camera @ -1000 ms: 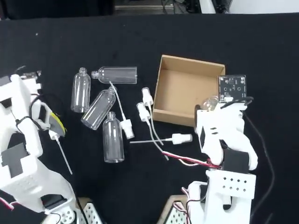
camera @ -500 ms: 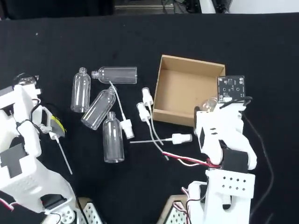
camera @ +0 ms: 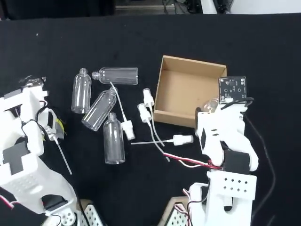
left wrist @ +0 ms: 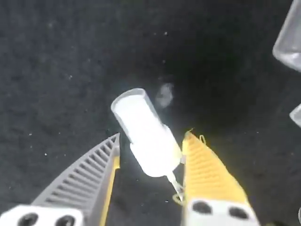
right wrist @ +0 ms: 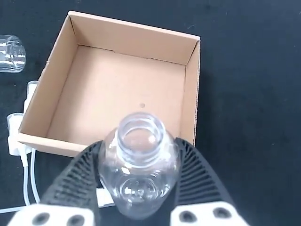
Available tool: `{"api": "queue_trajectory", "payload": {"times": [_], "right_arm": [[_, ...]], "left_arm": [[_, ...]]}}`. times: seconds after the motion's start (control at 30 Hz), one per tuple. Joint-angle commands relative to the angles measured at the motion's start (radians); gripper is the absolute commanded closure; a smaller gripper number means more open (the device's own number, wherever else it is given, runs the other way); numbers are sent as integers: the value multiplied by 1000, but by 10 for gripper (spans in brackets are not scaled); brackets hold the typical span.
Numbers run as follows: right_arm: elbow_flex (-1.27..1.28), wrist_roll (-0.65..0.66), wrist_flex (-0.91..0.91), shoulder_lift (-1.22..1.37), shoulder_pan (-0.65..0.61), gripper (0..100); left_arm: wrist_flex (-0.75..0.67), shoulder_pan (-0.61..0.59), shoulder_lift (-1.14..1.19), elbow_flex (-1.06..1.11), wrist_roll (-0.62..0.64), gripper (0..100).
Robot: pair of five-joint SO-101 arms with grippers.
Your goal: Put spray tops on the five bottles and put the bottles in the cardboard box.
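My left gripper is at the table's left side, part open around a white spray top whose thin tube slants down toward the front. Over the cardboard box's front right corner, my right gripper is shut on a clear, uncapped bottle, held upright with its mouth open to the camera. The bottle sits just above the white right arm. Several clear bottles lie on the black cloth left of the box. Loose spray tops with tubes lie between them and the box.
The box has nothing inside it. Red and white wires trail in front of the right arm's base. Bare black cloth stretches behind the box and to its right.
The left arm's wrist has shifted and turned slightly, with the spray top staying almost in place. The right arm and its bottle have not moved.
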Motion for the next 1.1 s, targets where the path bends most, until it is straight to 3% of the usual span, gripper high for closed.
{"api": "queue_trajectory", "payload": {"times": [0.0, 0.27, 0.67, 0.83, 1.07], "right_arm": [[-12, -5, -9, -28, -14, 988], [-12, -2, -11, -28, -14, 988], [-10, -3, -9, -28, -14, 988], [-10, -3, -9, -28, -14, 988], [-22, -5, -8, -28, -77, 988]], "left_arm": [[-5, 18, 17, -18, 75, 767], [183, 13, 29, -222, 129, 716], [138, 2, 206, -255, 172, 721], [161, 7, 206, -265, 172, 917], [324, -27, 180, -387, 170, 943]]}}
